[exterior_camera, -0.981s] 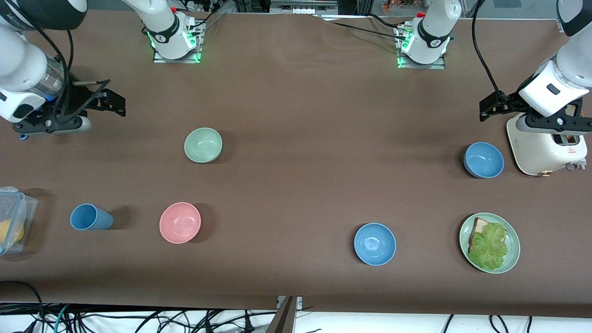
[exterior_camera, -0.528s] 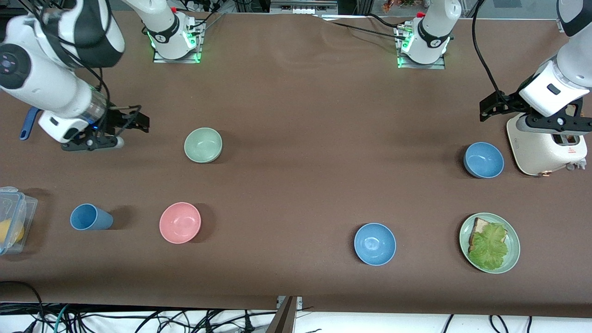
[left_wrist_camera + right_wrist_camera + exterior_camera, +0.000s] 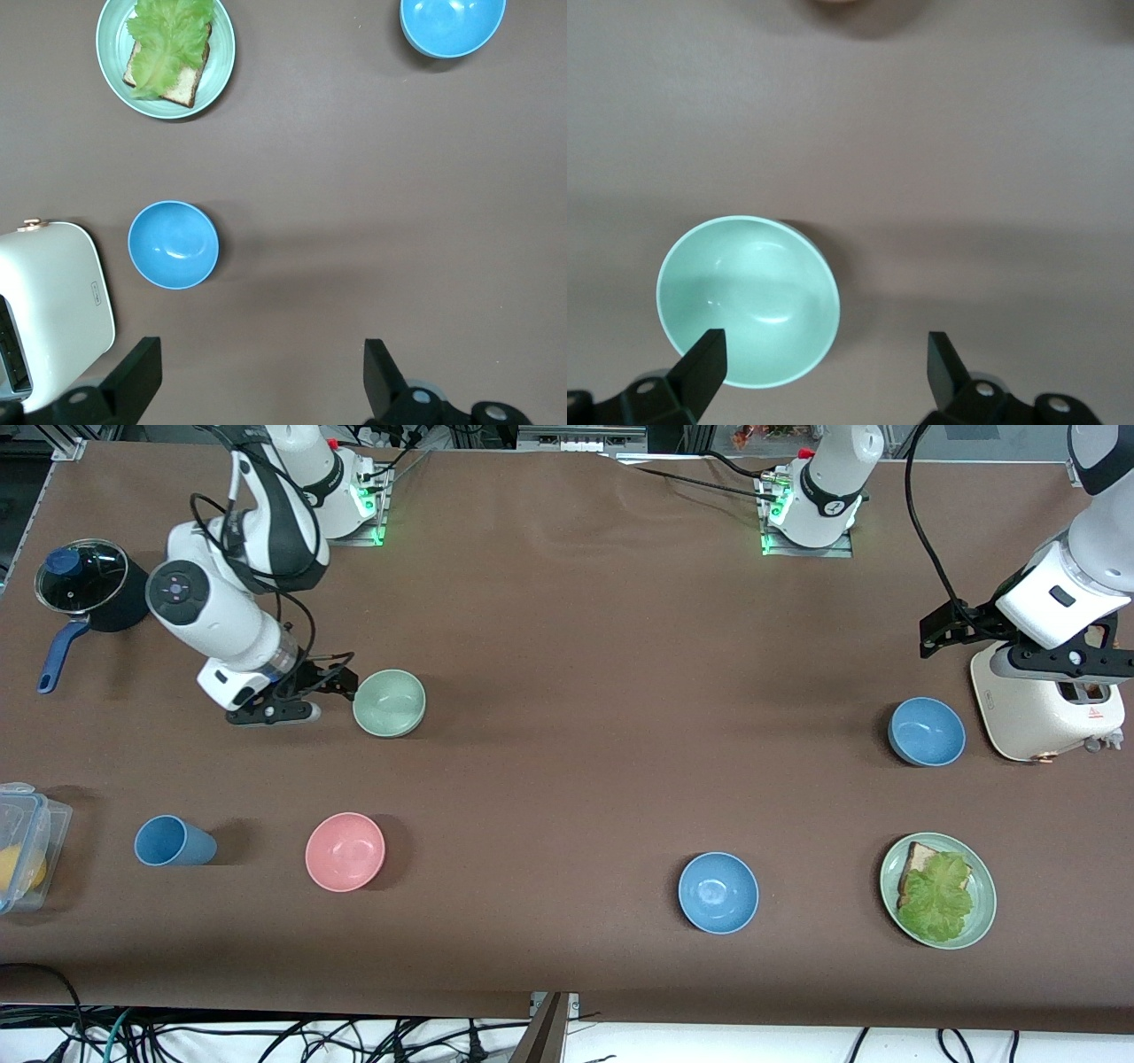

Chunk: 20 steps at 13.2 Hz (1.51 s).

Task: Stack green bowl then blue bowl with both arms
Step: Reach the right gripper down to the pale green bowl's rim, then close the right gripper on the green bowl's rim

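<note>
While the wide-open right gripper (image 3: 341, 684) hangs beside the small shiny pale-green bowl (image 3: 389, 702), it should pinch the rim gently; the left gripper (image 3: 941, 631) waits, open wide.

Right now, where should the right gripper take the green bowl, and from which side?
The green bowl sits upright, mouth up and empty. Likely best: its thin rim, from above, one finger inside and one outside. The open right gripper hangs beside the rim on the right arm's end, so that edge seems easiest.
</note>
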Available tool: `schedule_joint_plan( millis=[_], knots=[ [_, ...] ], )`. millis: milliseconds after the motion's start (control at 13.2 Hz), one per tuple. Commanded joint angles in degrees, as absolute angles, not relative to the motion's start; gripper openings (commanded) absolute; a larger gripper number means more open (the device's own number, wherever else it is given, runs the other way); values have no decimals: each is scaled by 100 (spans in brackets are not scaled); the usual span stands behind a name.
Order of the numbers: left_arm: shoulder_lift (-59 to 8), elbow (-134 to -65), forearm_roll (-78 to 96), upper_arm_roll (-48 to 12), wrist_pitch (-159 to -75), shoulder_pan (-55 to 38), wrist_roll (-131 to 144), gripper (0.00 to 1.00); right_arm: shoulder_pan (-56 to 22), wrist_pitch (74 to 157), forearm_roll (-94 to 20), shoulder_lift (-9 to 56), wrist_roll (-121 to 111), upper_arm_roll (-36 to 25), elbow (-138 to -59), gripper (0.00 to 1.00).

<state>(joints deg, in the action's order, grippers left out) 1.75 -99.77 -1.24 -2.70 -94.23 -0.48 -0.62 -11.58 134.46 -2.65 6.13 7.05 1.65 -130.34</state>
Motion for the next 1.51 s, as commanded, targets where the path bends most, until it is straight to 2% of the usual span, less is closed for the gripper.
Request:
schedule_joint_plan(
  millis=[0, 302, 453, 604, 830, 906, 1132, 1434],
  knots=[
    [97, -9791, -79, -281, -9281, -35, -26, 100, -1143, 14051, -352, 667, 773, 219, -13455, 99],
    [97, -9791, -79, -272, -9281, -35, -26, 100, -1143, 14886, -352, 1142, 791, 229, -13859, 98],
    [97, -9791, -79, -272, -9281, -35, -26, 100, -1143, 15134, -352, 1274, 905, 281, -13939, 87],
    [88, -9791, -88, -264, -9281, -26, -26, 100, -1143, 15144, -352, 1283, 1063, 351, -13931, 66],
    [97, -9791, -79, -255, -9281, -26, -35, 100, -1143, 15126, -352, 1275, 1090, 352, -13913, 11],
    [88, -9791, -88, -255, -9281, -26, -35, 100, -1143, 15117, -352, 1274, 1090, 360, -13913, 0],
    [88, -9782, -88, -281, -9281, -35, -18, 100, -1143, 14978, -343, 1222, 1256, 395, -13808, 0],
    [88, -9782, -88, -272, -9281, -35, -26, 100, -1143, 13793, -343, 1169, 2054, 912, -12818, 0]
  ],
)
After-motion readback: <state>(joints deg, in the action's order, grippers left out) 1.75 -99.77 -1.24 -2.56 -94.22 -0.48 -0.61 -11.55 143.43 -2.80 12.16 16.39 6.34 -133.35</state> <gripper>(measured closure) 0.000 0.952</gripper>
